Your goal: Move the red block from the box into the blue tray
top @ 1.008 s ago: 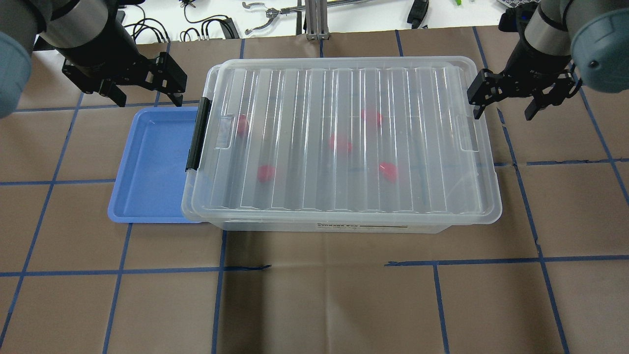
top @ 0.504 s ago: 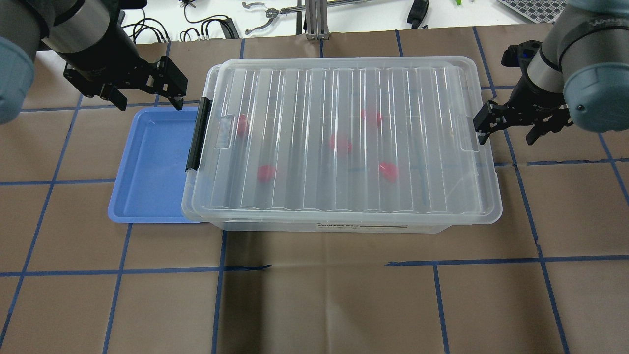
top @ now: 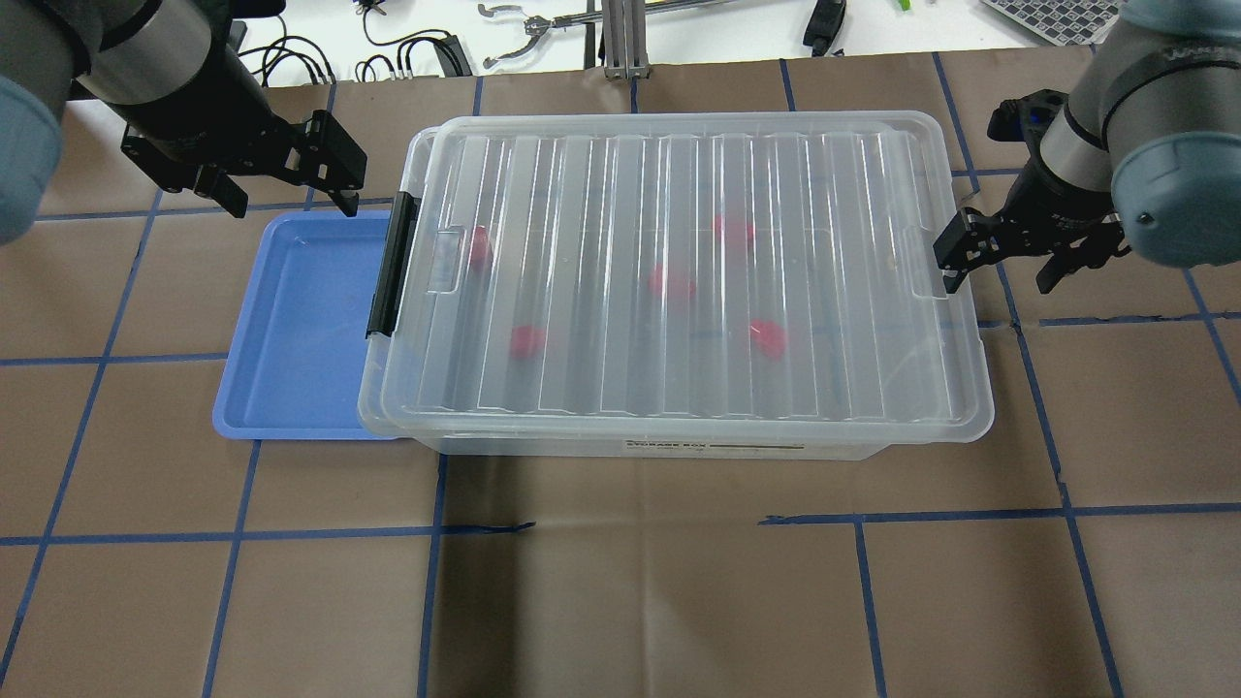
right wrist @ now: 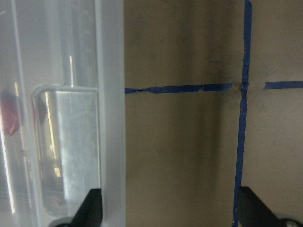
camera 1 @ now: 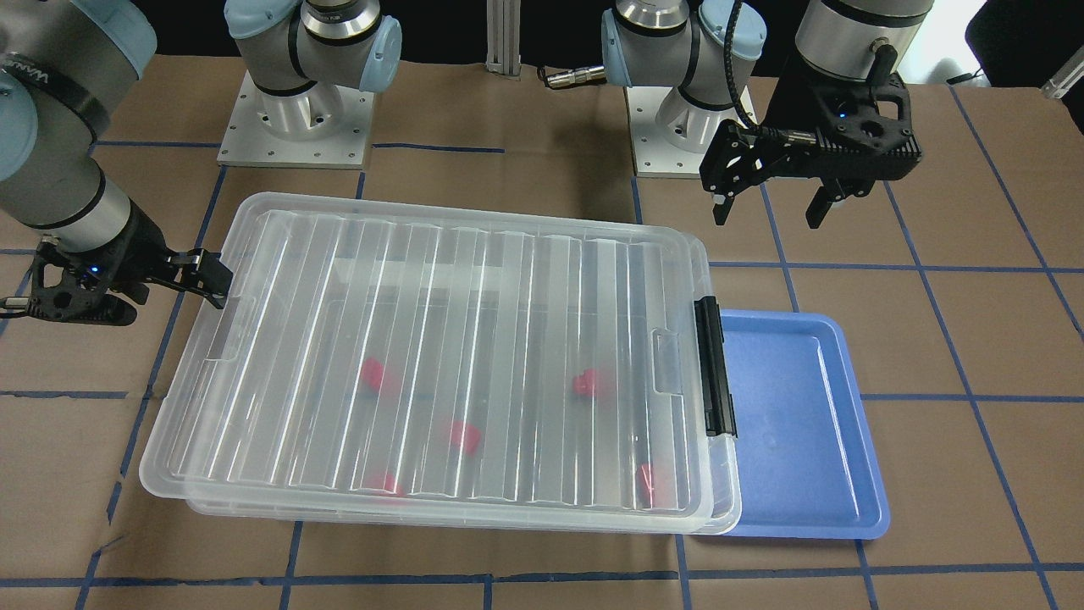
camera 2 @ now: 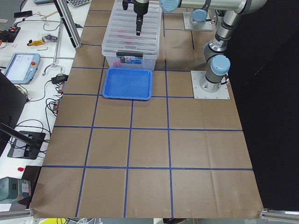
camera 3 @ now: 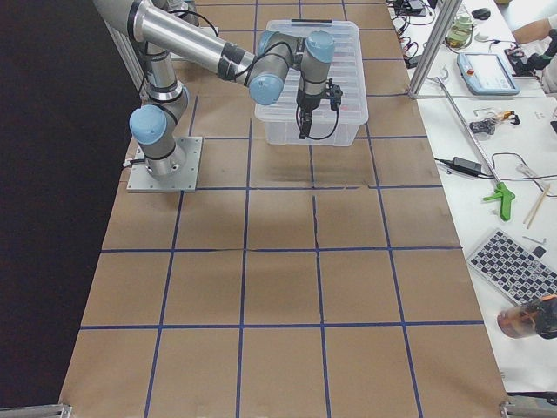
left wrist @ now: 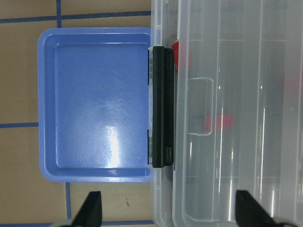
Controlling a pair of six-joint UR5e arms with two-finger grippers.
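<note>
The clear box (top: 679,281) stands in the middle of the table with its ribbed lid on and its black latch (top: 390,264) at the left end. Several red blocks show blurred through the lid, one of them near the middle (top: 671,282). The blue tray (top: 301,330) lies empty against the latch end. My left gripper (top: 291,204) is open above the tray's far edge; in its wrist view the latch (left wrist: 161,106) lies between the fingers. My right gripper (top: 997,281) is open at the box's right end, with one finger (right wrist: 90,210) at the lid rim.
The box's rim overhangs the tray's right side. A white bench with cables and tools (top: 524,39) runs along the far edge. The arm bases (camera 1: 296,127) stand on the near side of the box. Blue tape lines grid the brown table (top: 620,582).
My right gripper has moved down and nearer along the box's right end to the lid's rim. My left gripper has hardly moved. The box and tray stay in place.
</note>
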